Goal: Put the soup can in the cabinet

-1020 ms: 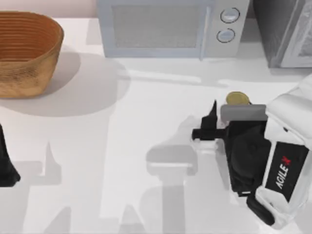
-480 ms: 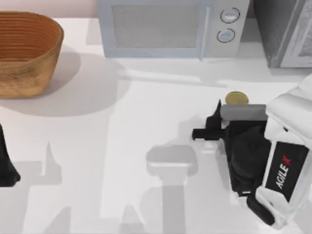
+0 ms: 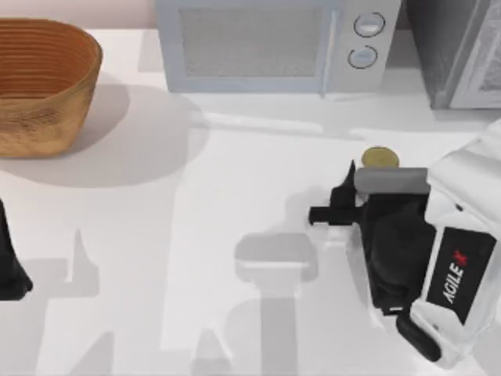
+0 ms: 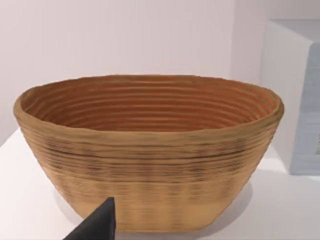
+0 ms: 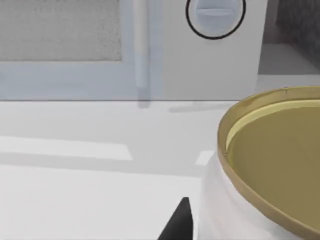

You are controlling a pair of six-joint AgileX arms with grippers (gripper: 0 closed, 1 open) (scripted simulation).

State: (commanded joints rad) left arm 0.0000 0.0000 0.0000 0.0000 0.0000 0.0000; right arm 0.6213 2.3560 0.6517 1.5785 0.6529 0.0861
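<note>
The soup can (image 3: pixel 380 157) stands upright on the right side of the table, its dull gold top partly under my right wrist. In the right wrist view the soup can (image 5: pixel 270 165) is very close, gold lid above a white wall. My right gripper (image 3: pixel 369 172) is shut on the soup can; one black fingertip (image 5: pixel 181 221) rests against the can's side and the other is hidden. The cabinet (image 3: pixel 458 51) is at the back right, dark grey with a paler door that is closed. My left gripper (image 3: pixel 9 270) is parked at the table's left edge.
A pale grey microwave (image 3: pixel 266 43) with two round dials stands at the back, just left of the cabinet. A woven basket (image 3: pixel 39 82) sits at the back left and is close in the left wrist view (image 4: pixel 150 150). The white table (image 3: pixel 196 204) lies between the arms.
The visible right finger slid a little to the right, up against the can, in the first half second. Since then nothing has moved.
</note>
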